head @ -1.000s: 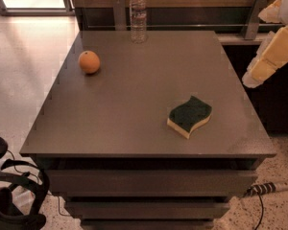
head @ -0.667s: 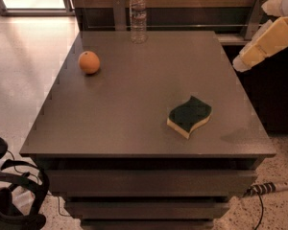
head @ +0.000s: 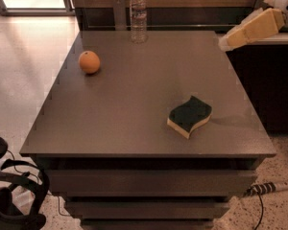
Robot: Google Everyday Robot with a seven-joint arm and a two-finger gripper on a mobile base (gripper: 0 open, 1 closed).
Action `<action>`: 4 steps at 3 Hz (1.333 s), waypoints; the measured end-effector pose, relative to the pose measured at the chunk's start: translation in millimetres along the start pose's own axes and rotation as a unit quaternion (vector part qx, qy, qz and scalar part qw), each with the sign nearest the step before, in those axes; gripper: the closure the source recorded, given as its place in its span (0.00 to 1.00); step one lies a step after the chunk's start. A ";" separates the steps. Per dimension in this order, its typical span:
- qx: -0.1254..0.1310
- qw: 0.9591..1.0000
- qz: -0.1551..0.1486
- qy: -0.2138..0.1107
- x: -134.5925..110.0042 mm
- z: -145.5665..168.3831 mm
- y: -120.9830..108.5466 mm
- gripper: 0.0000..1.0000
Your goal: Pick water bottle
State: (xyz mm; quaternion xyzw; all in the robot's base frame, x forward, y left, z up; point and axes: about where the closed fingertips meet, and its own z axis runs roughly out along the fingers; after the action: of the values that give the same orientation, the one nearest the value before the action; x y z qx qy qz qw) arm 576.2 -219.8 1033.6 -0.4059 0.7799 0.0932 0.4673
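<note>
The water bottle [head: 138,14], clear ribbed plastic with a white cap and a pale label band, stands upright at the far edge of the grey table [head: 134,95], a little left of its middle. My gripper [head: 226,42] is at the end of a cream-coloured arm that comes in from the upper right. It hangs in the air by the table's far right corner, well to the right of the bottle, and touches nothing.
An orange fruit [head: 89,62] lies on the far left of the table. A green and yellow sponge [head: 190,116] lies at the near right. A dark counter [head: 269,80] stands to the right, and a cable [head: 266,188] and black gear [head: 9,195] lie on the floor.
The arm has risen and its tip has swung left, towards the table's far right corner. The bottle, orange and sponge have not moved.
</note>
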 end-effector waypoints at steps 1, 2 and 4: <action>0.001 1.000 -0.001 0.000 -0.3 0.0 -0.5 0.00; -0.015 1.000 -0.009 -0.006 -13.8 30.4 -13.1 0.00; -0.033 0.999 -0.028 -0.025 -55.1 120.3 -38.1 0.00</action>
State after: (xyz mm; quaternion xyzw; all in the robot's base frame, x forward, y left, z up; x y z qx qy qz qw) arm 695.1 -151.5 1021.2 -0.4405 0.7527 0.1160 0.4753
